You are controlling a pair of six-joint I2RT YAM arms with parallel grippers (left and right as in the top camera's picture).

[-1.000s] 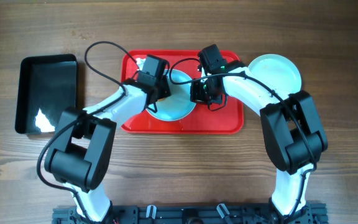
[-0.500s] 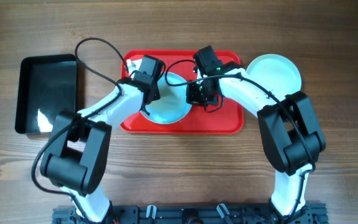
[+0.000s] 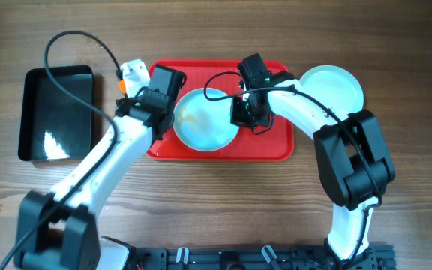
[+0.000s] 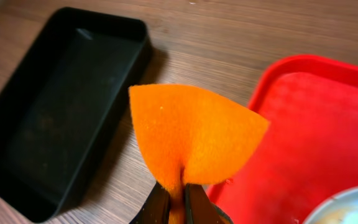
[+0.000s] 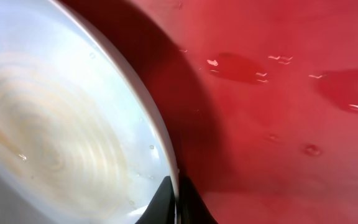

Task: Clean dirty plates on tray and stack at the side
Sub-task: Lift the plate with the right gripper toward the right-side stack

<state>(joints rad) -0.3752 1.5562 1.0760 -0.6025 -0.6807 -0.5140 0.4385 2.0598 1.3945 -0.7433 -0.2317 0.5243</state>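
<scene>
Orange cloth [image 4: 191, 130], a folded felt-like piece, is pinched between the closed jaws of the left gripper [image 4: 173, 204], which hangs off the tray's far-left corner, between the tray [image 3: 276, 148] and the black bin [image 3: 57, 112]. The dirty plate [image 3: 205, 124] lies on the tray's left half with a brown-orange smear across its middle. The right gripper [image 5: 174, 200] has its jaws clamped on that plate's rim, on the side toward the tray's centre. The step in hand looks like the end of wiping, so the plate should be lifted away and the cloth laid on the tray where the plate lay. Water droplets [image 5: 238, 62] on the tray near the plate suggest a slippery surface, so the rim grip should hold firm. The tray holds only this one plate. The bin shows nothing inside in either view. Just off the tray's right edge, on the table, sits a clean-looking plate [image 3: 334, 86]; whether another lies under it cannot be told
</scene>
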